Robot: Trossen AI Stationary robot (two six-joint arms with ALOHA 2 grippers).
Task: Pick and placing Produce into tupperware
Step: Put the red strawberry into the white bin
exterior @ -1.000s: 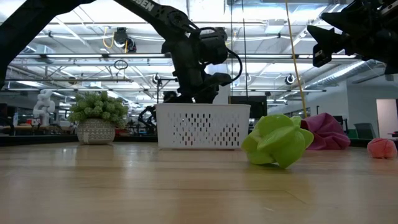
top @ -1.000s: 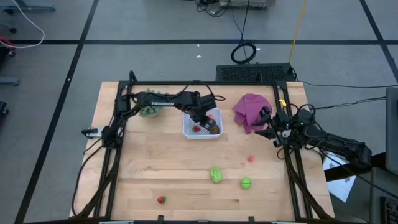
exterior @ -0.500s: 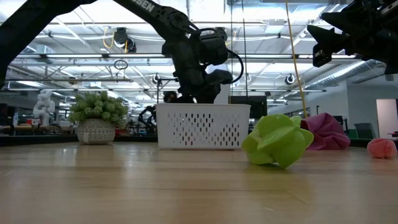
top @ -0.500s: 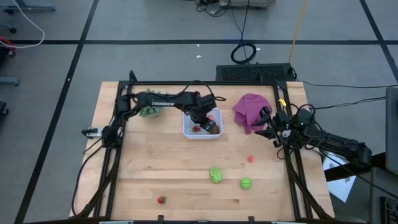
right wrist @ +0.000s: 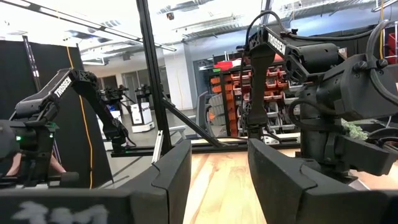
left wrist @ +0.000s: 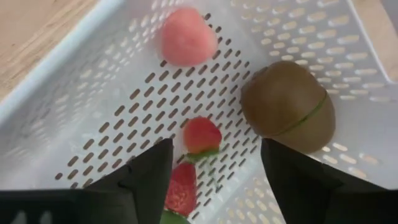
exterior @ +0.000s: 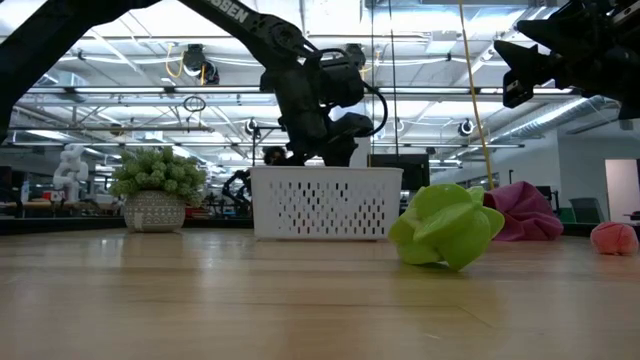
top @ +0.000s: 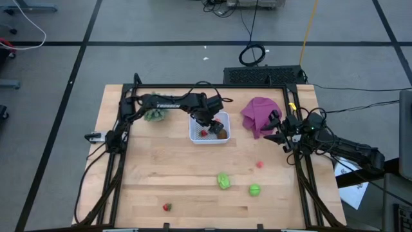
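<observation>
Left gripper (left wrist: 214, 171): fingers spread, nothing between them, hovering directly over the white perforated tupperware (top: 196, 135), upper centre of the high view. Under it in the left wrist view: a brown kiwi (left wrist: 288, 106) at the right side, a pink strawberry (left wrist: 188, 36) at top, a red strawberry (left wrist: 201, 135) in the middle, another red strawberry piece (left wrist: 182, 189) just below, close to the first. So the tub holds four pieces. What you still have to fetch lies loose on the table, all toward the bottom of the high view, well apart from the tub: a lobed green piece (top: 223, 180), a round green piece (top: 254, 189), a small pink bit (top: 260, 164), a red strawberry (top: 167, 207) at lower left. Judgement: the left arm has a long reach down-frame to any of them. Right gripper (top: 279, 131) waits at right edge beside the purple cloth (top: 257, 113), fingers parted, empty; judgement: it sits nearer the pink bit and the round green piece. Potted plant (top: 153, 115) stands left of the tub.
</observation>
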